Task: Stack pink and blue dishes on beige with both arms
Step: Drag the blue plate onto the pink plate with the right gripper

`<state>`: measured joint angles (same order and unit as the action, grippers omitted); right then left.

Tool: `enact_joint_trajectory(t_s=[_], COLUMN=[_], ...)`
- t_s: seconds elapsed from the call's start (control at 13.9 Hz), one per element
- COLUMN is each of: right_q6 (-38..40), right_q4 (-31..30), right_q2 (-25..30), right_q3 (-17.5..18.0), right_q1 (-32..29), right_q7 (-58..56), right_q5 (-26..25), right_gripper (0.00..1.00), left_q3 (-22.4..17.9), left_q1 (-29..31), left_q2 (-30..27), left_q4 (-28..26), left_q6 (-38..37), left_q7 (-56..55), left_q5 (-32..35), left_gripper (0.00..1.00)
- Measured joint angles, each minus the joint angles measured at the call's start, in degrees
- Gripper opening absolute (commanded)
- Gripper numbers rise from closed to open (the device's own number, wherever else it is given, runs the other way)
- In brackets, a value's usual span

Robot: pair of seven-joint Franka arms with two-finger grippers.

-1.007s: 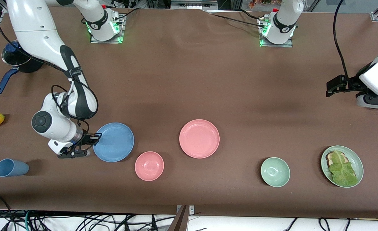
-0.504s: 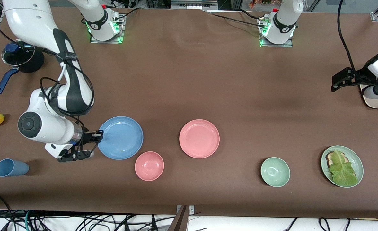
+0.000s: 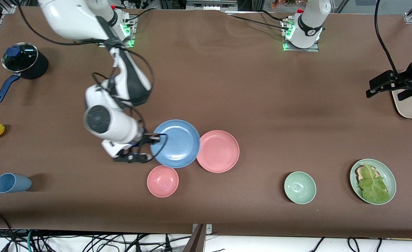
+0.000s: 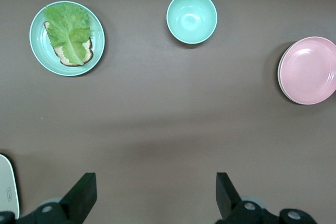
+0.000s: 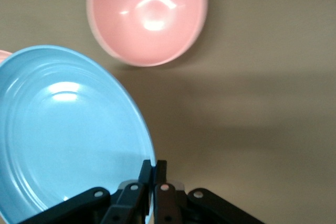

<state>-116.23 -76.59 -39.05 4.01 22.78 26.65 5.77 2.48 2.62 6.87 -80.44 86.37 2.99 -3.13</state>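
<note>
The right claw (image 3: 153,139) is pinching the rim of the blue plate (image 3: 176,143), holding it up beside the pink plate (image 3: 218,151). The left claw (image 3: 379,85) is waiting, spread wide, above the table (image 3: 255,87).

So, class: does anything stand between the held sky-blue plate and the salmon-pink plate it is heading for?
Nothing visible does. The right gripper, shut on the round sky-blue plastic plate, holds it with its rim already overlapping the salmon-pink plate.
</note>
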Motion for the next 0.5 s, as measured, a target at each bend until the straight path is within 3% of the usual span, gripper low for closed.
enact_joint_trajectory(t_s=[0.5], right_q6=[-13.6], right_q4=[0.0], right_q2=[-6.3], right_q3=[-0.1], right_q1=[10.5], right_q7=[21.1], right_q5=[-0.1], right_gripper=[0.0], left_q3=[-0.1], left_q1=[0.2], left_q2=[0.1], left_q4=[-0.2], left_q6=[0.0], left_q7=[0.0], left_q5=[0.0], left_gripper=[1.0])
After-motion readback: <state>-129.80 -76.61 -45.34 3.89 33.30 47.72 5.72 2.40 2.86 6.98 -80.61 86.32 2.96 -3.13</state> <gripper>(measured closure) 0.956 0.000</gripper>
